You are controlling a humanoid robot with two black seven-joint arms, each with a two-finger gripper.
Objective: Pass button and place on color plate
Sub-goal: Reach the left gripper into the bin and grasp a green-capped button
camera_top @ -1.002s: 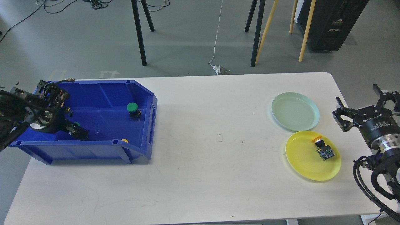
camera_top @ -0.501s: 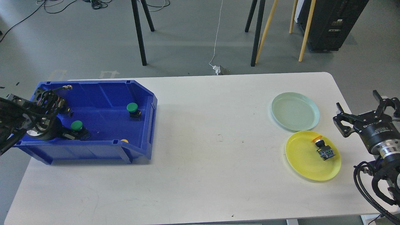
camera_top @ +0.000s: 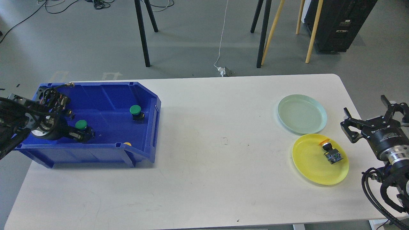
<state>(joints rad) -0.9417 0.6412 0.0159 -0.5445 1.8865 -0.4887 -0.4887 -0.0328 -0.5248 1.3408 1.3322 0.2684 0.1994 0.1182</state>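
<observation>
My left gripper (camera_top: 83, 134) is low inside the blue bin (camera_top: 150, 127), at its left end. It looks shut on the black body of a green-capped button (camera_top: 81, 124). A second green button (camera_top: 135, 110) stands further right in the bin. A yellow cap (camera_top: 127, 144) peeks over the bin's front wall. At the right, a yellow plate (camera_top: 311, 164) holds an orange-capped button (camera_top: 331, 153) lying on its side. A pale green plate (camera_top: 302, 114) behind it is empty. My right gripper (camera_top: 372, 115) is open and empty, just right of the plates.
The white table (camera_top: 207, 159) has its right edge close to my right arm. Beyond the far edge are black tripod legs (camera_top: 142, 35), wooden legs (camera_top: 311, 32), a black case (camera_top: 338, 25) and a white cable (camera_top: 222, 38) on the floor.
My left gripper has shifted slightly right in the bin, and the green button has moved with it. My right gripper has dipped slightly, staying open.
</observation>
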